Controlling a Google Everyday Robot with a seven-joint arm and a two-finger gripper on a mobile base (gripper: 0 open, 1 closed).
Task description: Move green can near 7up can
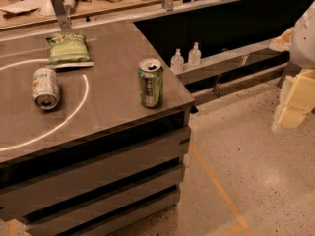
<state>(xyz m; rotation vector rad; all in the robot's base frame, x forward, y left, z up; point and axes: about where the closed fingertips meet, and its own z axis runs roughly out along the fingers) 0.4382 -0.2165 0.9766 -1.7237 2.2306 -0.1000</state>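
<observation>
The green can (150, 82) stands upright near the right front corner of the dark table (113, 117); it is dark green with a silver top and pale lettering. The 7up can (46, 87) lies on its side at the left of the table, silver end facing the front, inside a thin white circle marked on the tabletop. The two cans are far apart. My gripper (291, 109) is a pale blocky shape at the right edge of the view. It hangs over the floor, well to the right of the table, and holds nothing that I can see.
A green chip bag (68, 49) lies behind the 7up can. Two small clear bottles (186, 59) stand on a low ledge right of the table. A cluttered bench (93, 1) runs along the back. Speckled floor with an orange line (221, 191) lies to the right.
</observation>
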